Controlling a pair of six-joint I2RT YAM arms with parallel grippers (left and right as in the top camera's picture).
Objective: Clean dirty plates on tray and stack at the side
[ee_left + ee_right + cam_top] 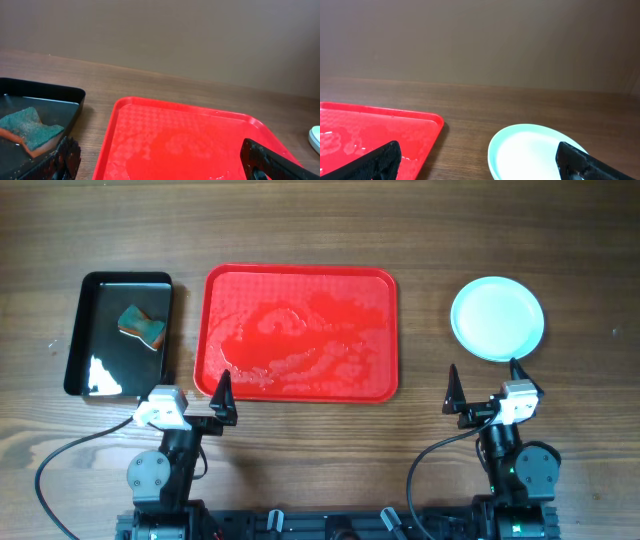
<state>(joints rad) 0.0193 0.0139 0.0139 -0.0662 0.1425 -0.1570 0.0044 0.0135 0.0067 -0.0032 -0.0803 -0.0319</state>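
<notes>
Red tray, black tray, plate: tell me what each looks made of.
Red tray: likely plastic, with a textured floor that glints under wet patches. Black tray: glossy, with bright reflections; plastic or coated metal, cannot tell. Plate: smooth pale mint-white with a soft sheen; melamine or ceramic, the look leaves it open.

The overhead camera looks straight down on the whole tabletop (300, 220). Both wrist cameras sit low and close, facing the far wall (480, 40); each catches part of the red tray (190, 130), the shared ground.

Black claws (485, 385), white wrist housings (518, 402), black cables (409, 476)
</notes>
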